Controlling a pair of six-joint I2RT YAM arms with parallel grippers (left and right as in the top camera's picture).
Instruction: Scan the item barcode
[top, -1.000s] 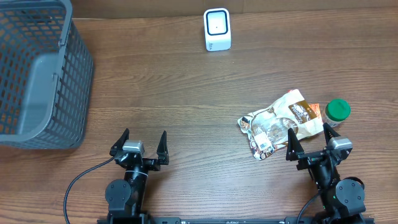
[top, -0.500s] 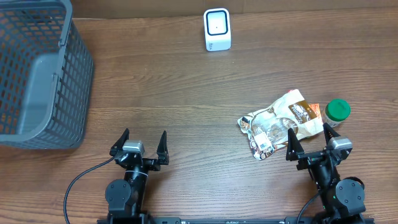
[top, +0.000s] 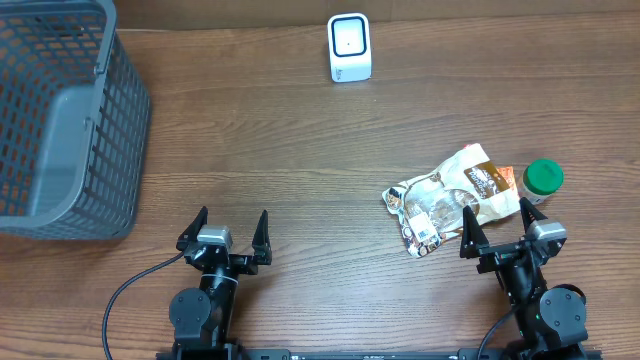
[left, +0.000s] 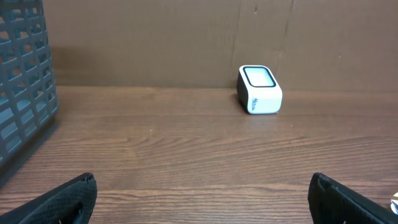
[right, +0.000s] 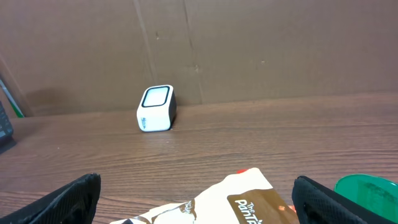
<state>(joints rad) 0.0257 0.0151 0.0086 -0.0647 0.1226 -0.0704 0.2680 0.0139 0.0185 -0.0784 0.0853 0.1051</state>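
A cream and brown snack bag (top: 447, 199) lies flat on the table at the right, a white barcode label facing up near its front end; the right wrist view shows its top (right: 261, 199). The white barcode scanner (top: 349, 47) stands at the far edge, also visible as the scanner (left: 259, 89) and the scanner (right: 156, 108) in the wrist views. My right gripper (top: 497, 226) is open just in front of the bag, touching nothing. My left gripper (top: 228, 231) is open over bare wood at the near left, holding nothing.
A grey plastic basket (top: 55, 120) fills the far left corner. A green-lidded jar (top: 543, 180) stands right of the bag, close to my right gripper. A brown cardboard wall (left: 186, 37) runs behind the table.
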